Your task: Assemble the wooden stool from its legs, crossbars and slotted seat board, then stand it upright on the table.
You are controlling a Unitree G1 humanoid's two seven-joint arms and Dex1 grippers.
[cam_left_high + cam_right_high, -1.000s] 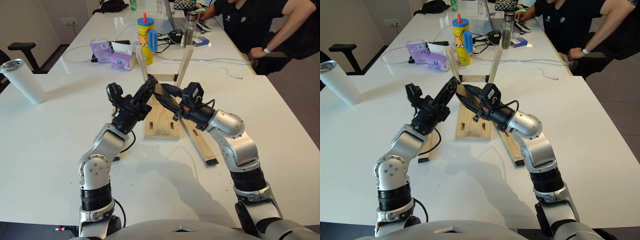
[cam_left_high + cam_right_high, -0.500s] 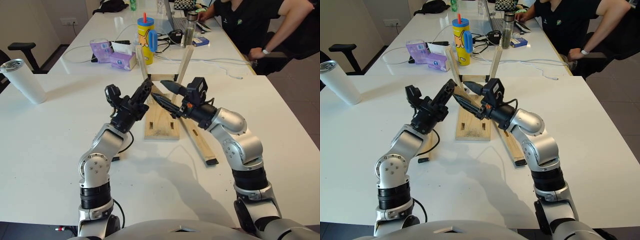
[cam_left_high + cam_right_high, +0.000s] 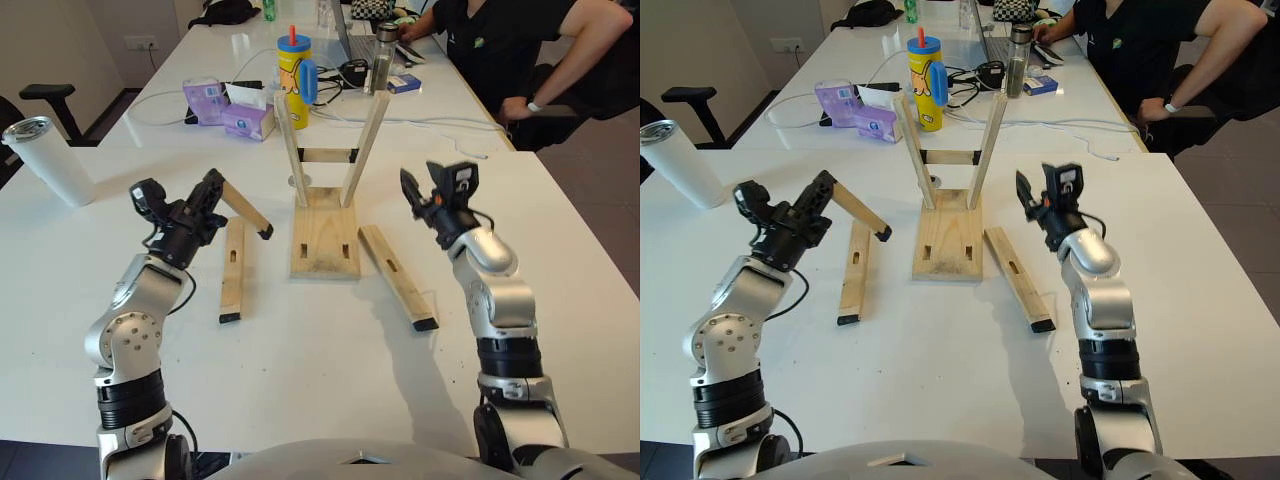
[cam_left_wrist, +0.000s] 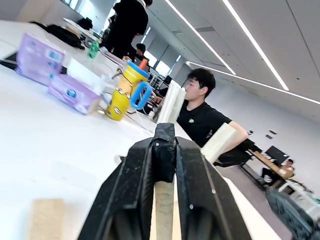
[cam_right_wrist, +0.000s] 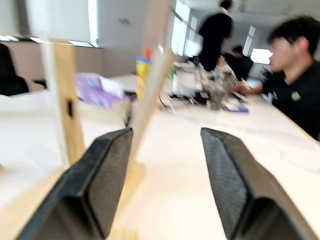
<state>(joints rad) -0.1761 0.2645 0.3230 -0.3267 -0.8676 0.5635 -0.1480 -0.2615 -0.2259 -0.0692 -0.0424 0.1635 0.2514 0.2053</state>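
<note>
The slotted seat board lies flat mid-table. Two legs stand up from its far end, joined by a crossbar. To the left of the board my left gripper is shut on one end of a short wooden piece, held slanted above the table; its fingers clamp the piece. One loose leg lies left of the board and another lies to its right. My right gripper hovers open and empty to the right of the board, its fingers wide apart.
A white tumbler stands at the far left. Behind the stool parts are a yellow cup, purple tissue packs, a bottle and cables. A person sits at the far right corner.
Both arms have swung outward from above the seat board. The left one carried the wooden piece to the left; the right one went right with nothing in it.
</note>
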